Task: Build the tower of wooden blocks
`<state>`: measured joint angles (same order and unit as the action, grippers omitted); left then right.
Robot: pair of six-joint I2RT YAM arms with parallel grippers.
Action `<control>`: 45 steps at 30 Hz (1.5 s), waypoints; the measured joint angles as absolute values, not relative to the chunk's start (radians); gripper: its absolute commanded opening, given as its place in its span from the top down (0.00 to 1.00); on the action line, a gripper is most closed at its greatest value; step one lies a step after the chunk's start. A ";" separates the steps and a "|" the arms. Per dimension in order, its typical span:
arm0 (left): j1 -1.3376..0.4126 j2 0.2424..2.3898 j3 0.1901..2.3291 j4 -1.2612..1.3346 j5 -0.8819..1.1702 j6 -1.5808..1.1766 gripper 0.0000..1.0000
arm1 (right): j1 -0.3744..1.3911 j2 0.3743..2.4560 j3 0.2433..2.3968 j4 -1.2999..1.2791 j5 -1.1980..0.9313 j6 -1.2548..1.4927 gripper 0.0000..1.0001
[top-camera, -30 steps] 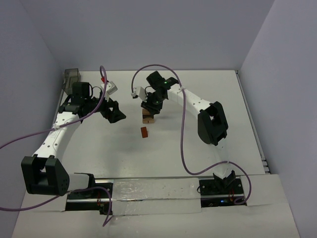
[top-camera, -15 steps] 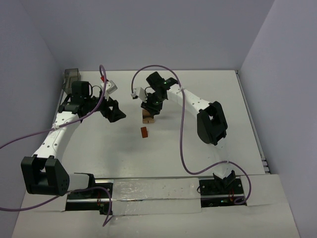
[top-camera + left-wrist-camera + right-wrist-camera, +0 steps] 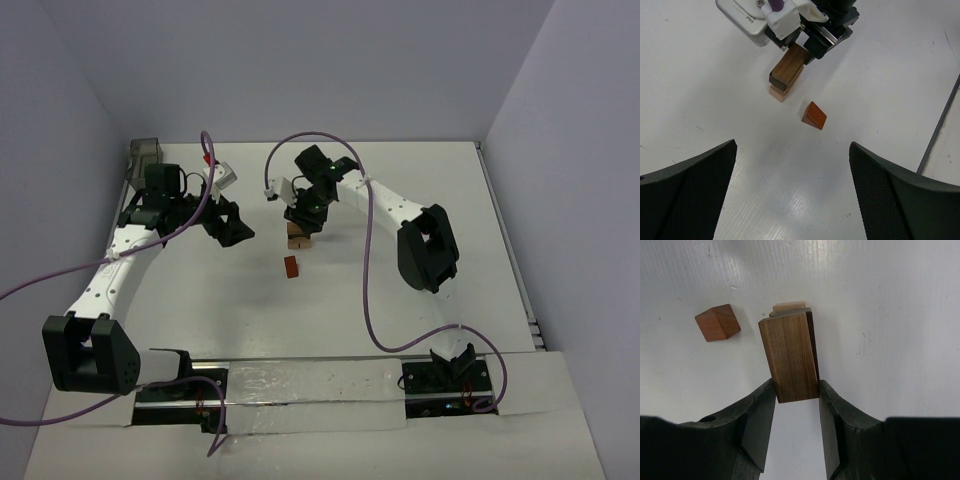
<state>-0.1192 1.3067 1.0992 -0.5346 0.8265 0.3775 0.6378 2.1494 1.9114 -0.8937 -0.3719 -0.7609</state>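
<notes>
A dark brown block [image 3: 790, 355] lies lengthwise on a light tan block [image 3: 789, 305], both near the table's middle [image 3: 297, 238]. My right gripper [image 3: 795, 390] is shut on the brown block's far end, one finger on each side. In the left wrist view the brown block [image 3: 787, 70] sits over the tan block [image 3: 777, 93] under the right gripper [image 3: 810, 45]. A reddish-brown wedge [image 3: 813, 115] lies loose on the table just in front of the stack [image 3: 291, 266]. My left gripper [image 3: 792, 165] is wide open and empty, to the left of the stack [image 3: 235, 228].
A grey translucent container [image 3: 145, 152] stands at the back left corner. Purple cables [image 3: 370, 280] loop over the table beside both arms. The table's right edge [image 3: 515, 260] runs along the wall.
</notes>
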 measured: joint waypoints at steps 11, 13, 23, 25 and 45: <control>-0.119 1.307 1.099 -0.535 0.826 0.378 0.01 | 0.642 2.149 1.911 -0.894 -0.376 -0.762 0.47; -0.119 1.307 1.099 -0.535 0.826 0.378 0.01 | 0.642 2.149 1.911 -0.894 -0.375 -0.762 0.46; -0.119 1.307 1.099 -0.535 0.826 0.378 0.01 | 0.642 2.149 1.911 -0.893 -0.381 -0.760 0.46; -0.119 1.307 1.099 -0.535 0.826 0.378 0.01 | 0.642 2.149 1.911 -0.893 -0.382 -0.760 0.46; -0.119 1.308 1.100 -0.535 0.826 0.377 0.01 | 0.642 2.149 1.911 -0.885 -0.383 -0.748 0.28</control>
